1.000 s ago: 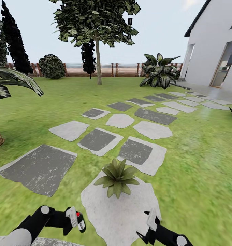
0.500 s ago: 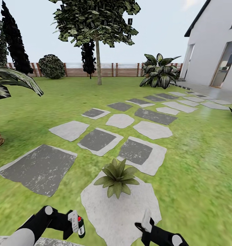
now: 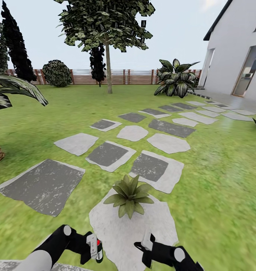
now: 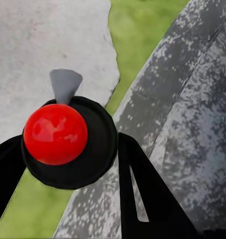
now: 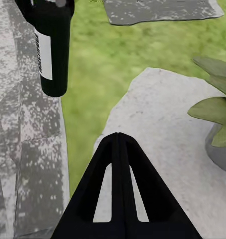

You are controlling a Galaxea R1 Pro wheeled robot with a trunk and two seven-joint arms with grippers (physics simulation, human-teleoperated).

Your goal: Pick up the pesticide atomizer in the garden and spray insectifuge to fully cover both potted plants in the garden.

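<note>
Clamping the pesticide atomizer [image 3: 97, 251] between its fingers, the left gripper [image 3: 93, 250] hangs low over the lawn's near edge; the left wrist view looks straight down on the bottle's red top [image 4: 55, 134], with a black finger [image 4: 142, 189] pressed to each side of the dark body. In the right wrist view the bottle [image 5: 53, 45] hangs upright above the grass, white label showing. The right gripper [image 3: 145, 251] sits just beside it, its two fingers [image 5: 119, 194] closed tip to tip on nothing. Just ahead, one potted plant [image 3: 128, 195] stands on a pale stepping stone [image 3: 143, 233], its grey pot [image 5: 220, 152] holding pointed green leaves. Farther off, more grey stones [image 3: 105, 154] cross the lawn [image 3: 218, 180] toward a white house on the right.
</note>
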